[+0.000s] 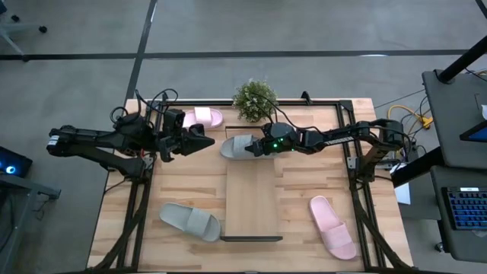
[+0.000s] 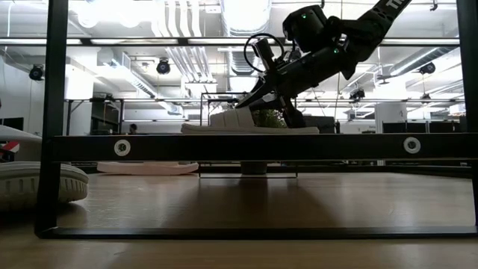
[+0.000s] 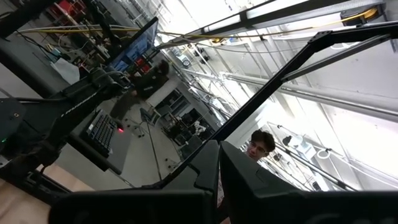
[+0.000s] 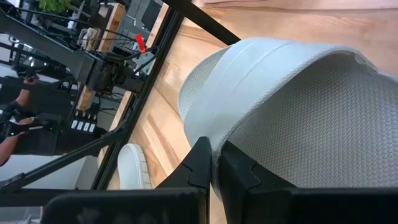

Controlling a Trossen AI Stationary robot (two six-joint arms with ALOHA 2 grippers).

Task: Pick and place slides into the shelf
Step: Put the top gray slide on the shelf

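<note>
I had the right gripper (image 1: 257,146) over the far end of the shelf (image 1: 252,199), its fingers (image 4: 200,163) clamped on the strap edge of a grey slide (image 1: 242,146). In the low view that slide lay level, its sole resting on the shelf board, with the potted plant (image 1: 255,100) just behind it.

To finish this step well, I judged I should keep the slide flat with its full sole over the narrow board, square to it, and part the fingers only with it at rest; a thin pinch on the strap could let it swing or tip.

The left gripper (image 1: 199,141) waited beside it with fingers together on nothing, hovering near a pink slide (image 1: 206,116) at the far edge of the surface (image 1: 304,183).

Nothing else lay on the shelf yet. The second grey slide (image 1: 189,221) lay just beside its near left corner on the surface, and the other pink slide (image 1: 332,226) lay well apart on the right.
</note>
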